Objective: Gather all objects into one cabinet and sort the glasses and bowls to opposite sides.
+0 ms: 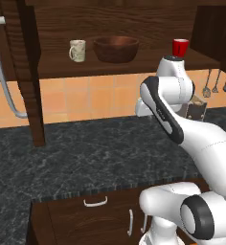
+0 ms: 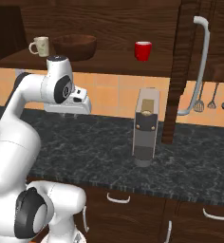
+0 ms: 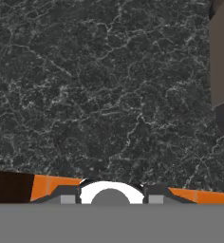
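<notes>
The open cabinet holds a cream mug at the left, the wide dark brown bowl beside it, and the red cup at the right. The right base view shows the same mug, bowl and red cup. My gripper hangs over the counter and points down, below the shelf's left part. In the hand view a pale round part of the gripper itself shows at the bottom edge, and the gripper holds nothing.
The black marbled counter lies under the hand. A tall brown appliance stands on it to the right. The cabinet's open doors with grey bar handles stick out on both sides. Utensils hang on the wall. Drawers sit below.
</notes>
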{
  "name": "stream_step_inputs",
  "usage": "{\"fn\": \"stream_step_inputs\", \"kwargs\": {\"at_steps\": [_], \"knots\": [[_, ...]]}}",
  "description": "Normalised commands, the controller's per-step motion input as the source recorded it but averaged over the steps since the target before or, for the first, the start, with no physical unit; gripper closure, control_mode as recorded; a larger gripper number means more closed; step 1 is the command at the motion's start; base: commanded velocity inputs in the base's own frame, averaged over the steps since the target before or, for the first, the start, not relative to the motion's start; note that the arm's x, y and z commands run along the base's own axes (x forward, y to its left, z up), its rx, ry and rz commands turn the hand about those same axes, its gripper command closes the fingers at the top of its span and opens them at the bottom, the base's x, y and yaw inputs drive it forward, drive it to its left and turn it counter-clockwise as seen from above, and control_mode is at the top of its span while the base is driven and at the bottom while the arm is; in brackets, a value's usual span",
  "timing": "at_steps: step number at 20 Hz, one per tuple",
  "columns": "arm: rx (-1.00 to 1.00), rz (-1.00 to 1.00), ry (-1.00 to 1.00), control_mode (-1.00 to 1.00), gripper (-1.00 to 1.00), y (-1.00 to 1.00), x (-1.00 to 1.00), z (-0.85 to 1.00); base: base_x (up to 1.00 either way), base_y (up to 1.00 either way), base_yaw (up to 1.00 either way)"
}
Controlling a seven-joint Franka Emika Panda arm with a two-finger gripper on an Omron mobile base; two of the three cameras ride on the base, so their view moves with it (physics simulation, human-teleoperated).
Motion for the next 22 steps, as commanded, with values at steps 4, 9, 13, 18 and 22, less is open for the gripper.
{"fn": "stream_step_inputs", "kwargs": {"at_steps": [4,9,13,18,22], "knots": [[0.0,0.0,0.0,1.0,-1.0,0.0,0.0,0.0,-0.22,-0.05,-0.01],[0.0,0.0,0.0,1.0,-1.0,0.0,0.0,0.0,-1.0,-0.11,-0.06],[0.0,0.0,0.0,1.0,-1.0,0.0,0.0,0.0,-1.0,-0.06,-0.06],[0.0,0.0,0.0,1.0,-1.0,0.0,0.0,0.0,-0.45,-0.34,-0.37],[0.0,0.0,0.0,1.0,-1.0,0.0,0.0,0.0,-0.09,-0.26,-0.49]]}}
